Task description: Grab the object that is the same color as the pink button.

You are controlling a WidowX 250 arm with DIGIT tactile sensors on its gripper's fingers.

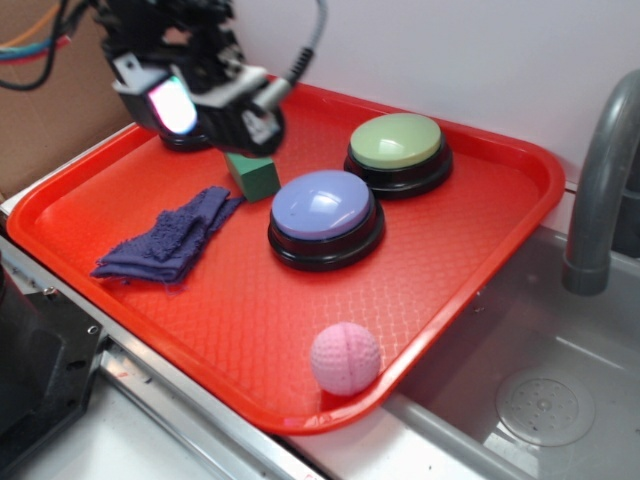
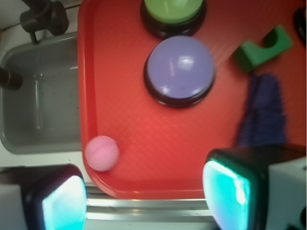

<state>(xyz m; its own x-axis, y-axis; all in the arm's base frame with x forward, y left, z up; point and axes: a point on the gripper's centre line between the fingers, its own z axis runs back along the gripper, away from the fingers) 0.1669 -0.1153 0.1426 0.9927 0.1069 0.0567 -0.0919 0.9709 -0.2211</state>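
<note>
The pale pink dimpled ball (image 1: pixel 346 358) lies near the front right corner of the red tray (image 1: pixel 230 330). In the wrist view the ball (image 2: pixel 101 153) sits by the tray's lower left corner. My gripper (image 1: pixel 200 105) hovers, blurred, high over the tray's front part, not far from the ball. In the wrist view the gripper (image 2: pixel 146 201) is open and empty, with lit pads (image 2: pixel 225 196) set wide apart. The pink button's top is hidden behind the gripper; only a black base (image 1: pixel 185 142) shows under it.
A blue-lavender button (image 1: pixel 325 213) and a light green button (image 1: pixel 397 148) stand mid-tray. A green block (image 1: pixel 253 175) and a purple cloth (image 1: pixel 170 238) lie on the left. A grey sink (image 1: pixel 540 390) and a faucet (image 1: pixel 600 170) are to the right.
</note>
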